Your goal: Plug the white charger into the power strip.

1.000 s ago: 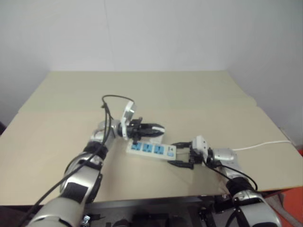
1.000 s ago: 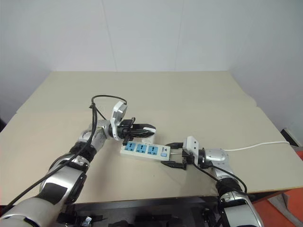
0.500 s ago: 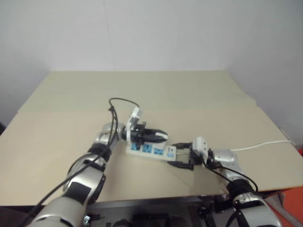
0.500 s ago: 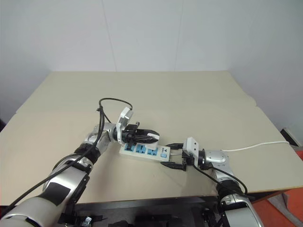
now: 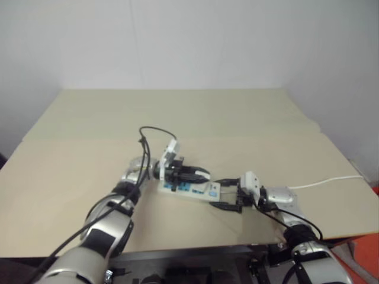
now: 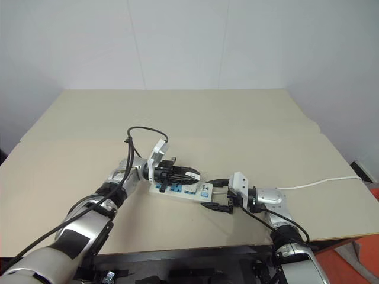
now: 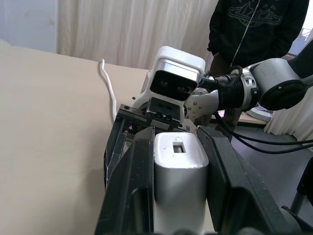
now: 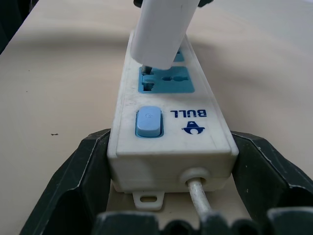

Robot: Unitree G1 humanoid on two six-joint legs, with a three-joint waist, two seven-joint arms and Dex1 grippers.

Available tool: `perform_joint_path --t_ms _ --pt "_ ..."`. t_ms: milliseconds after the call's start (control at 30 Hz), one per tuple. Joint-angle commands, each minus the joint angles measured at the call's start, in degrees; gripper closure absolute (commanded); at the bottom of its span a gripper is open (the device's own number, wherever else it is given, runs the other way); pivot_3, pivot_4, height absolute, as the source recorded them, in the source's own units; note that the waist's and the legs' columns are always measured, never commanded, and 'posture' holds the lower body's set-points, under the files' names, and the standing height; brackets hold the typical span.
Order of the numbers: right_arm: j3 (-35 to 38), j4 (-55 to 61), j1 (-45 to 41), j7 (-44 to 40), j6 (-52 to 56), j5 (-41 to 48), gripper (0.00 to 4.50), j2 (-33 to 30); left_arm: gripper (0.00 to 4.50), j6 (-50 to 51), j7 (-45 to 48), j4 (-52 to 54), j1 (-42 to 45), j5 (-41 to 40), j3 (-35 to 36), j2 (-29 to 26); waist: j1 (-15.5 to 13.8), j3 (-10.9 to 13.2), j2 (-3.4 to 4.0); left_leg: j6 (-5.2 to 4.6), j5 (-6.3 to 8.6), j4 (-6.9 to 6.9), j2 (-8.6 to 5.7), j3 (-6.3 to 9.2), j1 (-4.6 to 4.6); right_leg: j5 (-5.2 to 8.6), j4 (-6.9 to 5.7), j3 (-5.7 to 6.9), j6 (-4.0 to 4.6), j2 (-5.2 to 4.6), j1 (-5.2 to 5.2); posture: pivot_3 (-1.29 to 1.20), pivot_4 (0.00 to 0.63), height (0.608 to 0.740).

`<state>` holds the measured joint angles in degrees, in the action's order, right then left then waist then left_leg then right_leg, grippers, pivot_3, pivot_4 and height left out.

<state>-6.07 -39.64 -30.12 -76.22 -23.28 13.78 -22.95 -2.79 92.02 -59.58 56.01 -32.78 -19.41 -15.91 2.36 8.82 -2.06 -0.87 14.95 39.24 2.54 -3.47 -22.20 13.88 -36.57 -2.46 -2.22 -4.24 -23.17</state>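
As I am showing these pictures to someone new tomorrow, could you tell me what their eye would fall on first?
First, the white charger pinched in the left end effector, its prongs at the blue socket nearest the switch of the power strip on the tan table. Next, the right end effector, its black fingers bracketing the strip's cord end.

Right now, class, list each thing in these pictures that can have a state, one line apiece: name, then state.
white charger: held in the left gripper, prongs just over the socket nearest the switch, not yet in it.
power strip: flat on the table, switch end between the right gripper's fingers.
left gripper: shut on the white charger.
right gripper: fingers against the power strip's sides, bracing it.
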Motion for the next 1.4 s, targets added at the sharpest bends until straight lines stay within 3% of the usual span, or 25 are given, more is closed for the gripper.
perform_joint_path --t_ms 33,900,1400 --pt "-2.93 -0.83 2.29 -0.48 1.32 -3.38 1.08 0.21 3.49 -1.61 0.48 -0.4 0.46 0.67 0.26 0.7 0.02 0.0 0.0 0.0 0.0 0.0 0.0 0.0 0.0 0.0 0.0 0.0 0.0 0.0 0.0 0.0 0.15 0.74" --pt "-2.85 0.95 3.06 -0.32 2.46 -2.83 1.08 0.32 3.49 -7.11 0.48 -6.44 -0.07 7.32 2.14 1.4 0.05 -0.06 -0.04 -0.03 0.02 0.0 0.01 0.01 0.04 0.0 0.02 -0.01 0.0 0.02 0.04 0.0 0.15 0.74" --pt "-3.05 0.16 2.63 -0.52 1.91 -3.11 1.08 0.38 3.49 -8.7 0.48 -6.84 -2.15 8.86 4.42 -1.32 0.21 -0.12 -0.07 -0.04 0.03 0.0 0.04 0.01 0.11 0.0 -0.02 -0.02 0.0 0.05 0.07 0.0 0.15 0.74"
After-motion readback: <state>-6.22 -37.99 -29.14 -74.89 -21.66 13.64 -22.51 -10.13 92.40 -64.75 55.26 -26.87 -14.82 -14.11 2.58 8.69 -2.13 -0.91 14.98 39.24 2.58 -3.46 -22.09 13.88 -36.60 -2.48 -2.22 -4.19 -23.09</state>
